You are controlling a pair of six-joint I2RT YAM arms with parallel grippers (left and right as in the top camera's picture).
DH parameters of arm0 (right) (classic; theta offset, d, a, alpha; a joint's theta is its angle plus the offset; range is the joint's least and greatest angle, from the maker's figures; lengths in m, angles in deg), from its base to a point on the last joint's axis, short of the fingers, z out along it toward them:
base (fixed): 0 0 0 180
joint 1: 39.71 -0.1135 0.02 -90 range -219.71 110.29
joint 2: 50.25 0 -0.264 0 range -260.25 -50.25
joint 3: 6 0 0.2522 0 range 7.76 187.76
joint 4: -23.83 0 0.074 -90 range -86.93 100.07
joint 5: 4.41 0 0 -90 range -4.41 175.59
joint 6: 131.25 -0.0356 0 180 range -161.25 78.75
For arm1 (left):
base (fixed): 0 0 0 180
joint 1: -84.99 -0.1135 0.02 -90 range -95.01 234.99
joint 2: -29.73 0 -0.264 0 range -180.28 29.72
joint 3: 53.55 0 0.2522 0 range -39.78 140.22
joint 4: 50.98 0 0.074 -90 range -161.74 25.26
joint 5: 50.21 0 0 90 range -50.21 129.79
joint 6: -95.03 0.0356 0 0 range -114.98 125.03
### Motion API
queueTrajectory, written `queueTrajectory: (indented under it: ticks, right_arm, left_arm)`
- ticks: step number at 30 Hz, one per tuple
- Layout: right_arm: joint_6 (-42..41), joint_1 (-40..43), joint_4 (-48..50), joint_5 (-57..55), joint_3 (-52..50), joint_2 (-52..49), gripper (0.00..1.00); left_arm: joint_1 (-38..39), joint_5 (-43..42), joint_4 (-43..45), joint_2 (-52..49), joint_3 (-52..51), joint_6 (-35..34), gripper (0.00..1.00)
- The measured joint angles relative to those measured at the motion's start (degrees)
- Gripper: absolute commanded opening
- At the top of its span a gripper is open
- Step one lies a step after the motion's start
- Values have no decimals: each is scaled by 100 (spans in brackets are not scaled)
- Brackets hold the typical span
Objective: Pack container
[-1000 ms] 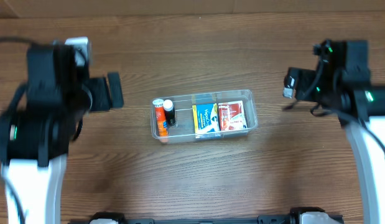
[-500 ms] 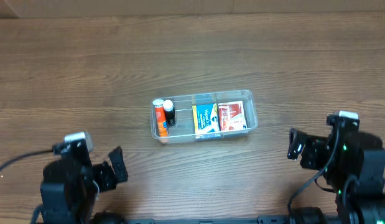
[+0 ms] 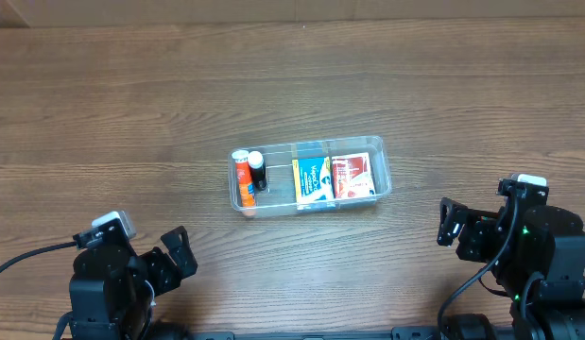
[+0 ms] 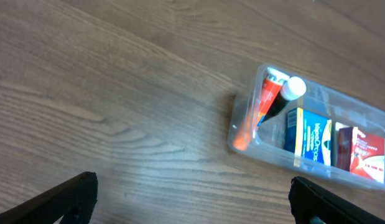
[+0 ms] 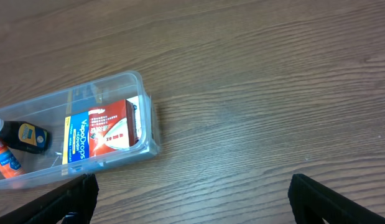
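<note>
The clear plastic container (image 3: 387, 181) lies in the middle of the table. It holds an orange tube (image 3: 241, 178), a black bottle with a white cap (image 3: 258, 172), a blue and yellow box (image 3: 314, 179) and a red box (image 3: 352, 177). My left gripper (image 3: 176, 253) is open and empty, high at the front left, well apart from the container (image 4: 241, 132). My right gripper (image 3: 450, 222) is open and empty at the front right, also apart from the container (image 5: 147, 121). The left wrist view shows the tube (image 4: 265, 101) and bottle (image 4: 287, 94); the right wrist view shows the red box (image 5: 114, 127).
Brown wooden table (image 3: 292, 76) all round the container. Both arm bases stand at the front edge, left (image 3: 103, 293) and right (image 3: 542, 255). A paler strip (image 3: 273, 9) runs along the far edge.
Both arms have drawn back from beside the container to the table's front edge. In the last half second they barely moved. The container and its contents have not moved.
</note>
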Motion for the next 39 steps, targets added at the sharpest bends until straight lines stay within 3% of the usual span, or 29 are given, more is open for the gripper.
queueTrajectory:
  ticks: [14,17,31,35,39]
  right_arm:
    - [2,-2,13,-46,-4,94,100]
    - [2,-7,382,-37,-164,271,100]
    - [28,-162,5615,487,-4151,2640,100]
    - [168,-162,6627,509,-4804,2940,100]
    - [444,-162,7042,531,-5316,3303,100]
  left_arm:
    - [0,0,-2,0,0,-63,100]
    - [0,0,0,0,-2,-63,100]
    - [0,-22,-2,0,-15,-66,100]
    - [0,-22,-2,0,-15,-66,100]
    - [0,-22,-2,0,-15,-68,100]
